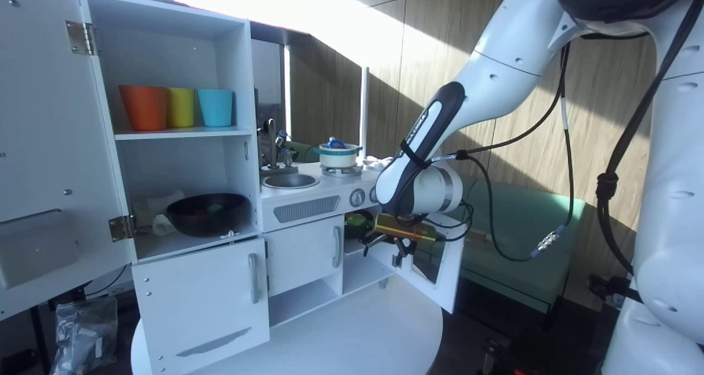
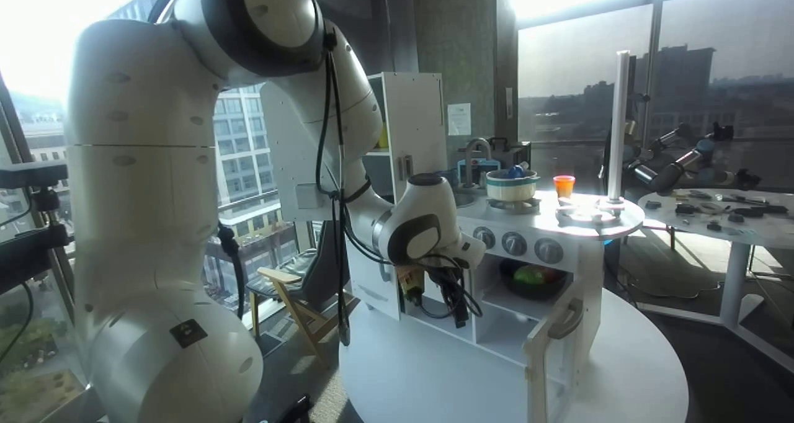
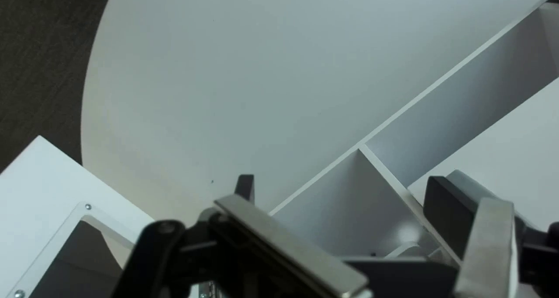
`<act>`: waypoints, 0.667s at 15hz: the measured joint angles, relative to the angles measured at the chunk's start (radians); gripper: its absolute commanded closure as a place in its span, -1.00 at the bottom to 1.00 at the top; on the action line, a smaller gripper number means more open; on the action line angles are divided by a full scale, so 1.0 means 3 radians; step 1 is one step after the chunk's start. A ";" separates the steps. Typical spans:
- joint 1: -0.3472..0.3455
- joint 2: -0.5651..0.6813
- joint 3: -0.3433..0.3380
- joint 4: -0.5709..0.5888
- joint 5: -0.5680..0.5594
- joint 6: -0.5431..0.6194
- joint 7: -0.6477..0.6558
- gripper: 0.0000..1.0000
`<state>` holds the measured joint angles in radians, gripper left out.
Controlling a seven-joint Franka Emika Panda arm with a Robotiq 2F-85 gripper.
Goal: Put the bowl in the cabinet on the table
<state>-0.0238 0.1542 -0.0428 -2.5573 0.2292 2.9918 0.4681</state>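
Observation:
The small dark bowl [image 1: 352, 227] sits in the upper right compartment of the white toy-kitchen cabinet [image 1: 302, 246]. In an exterior view the bowl [image 2: 538, 289] holds a green ball-like thing [image 2: 528, 275] and something reddish. The cabinet [image 2: 586, 255] stands on the round white table [image 2: 428, 373], which also shows in the wrist view [image 3: 218, 71]. My gripper [image 1: 386, 248] is open and empty in front of the cabinet, below the knobs; it also shows in the other views [image 2: 437, 309] [image 3: 343, 196]. The wrist view shows a bare lower compartment between the fingers; the bowl is not clearly seen there.
The cabinet's windowed door [image 1: 451, 270] stands open beside the gripper and juts over the table [image 2: 533, 373]. A taller white shelf unit [image 1: 190, 138] holds coloured cups and a wider black bowl [image 1: 208, 224]. A pot [image 1: 339, 158] and sink [image 1: 290, 181] are on the cabinet top.

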 measured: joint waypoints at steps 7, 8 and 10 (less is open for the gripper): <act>-0.0802 0.0430 0.1375 -0.0349 0.0528 0.1743 0.0398 -1.00; -0.0987 0.0539 0.1552 -0.0356 0.0335 0.1975 0.0618 -1.00; -0.1314 0.0800 0.1699 -0.0370 -0.0069 0.2392 0.0943 -1.00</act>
<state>-0.4179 0.3943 0.4668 -2.6682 0.2084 3.7095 0.7511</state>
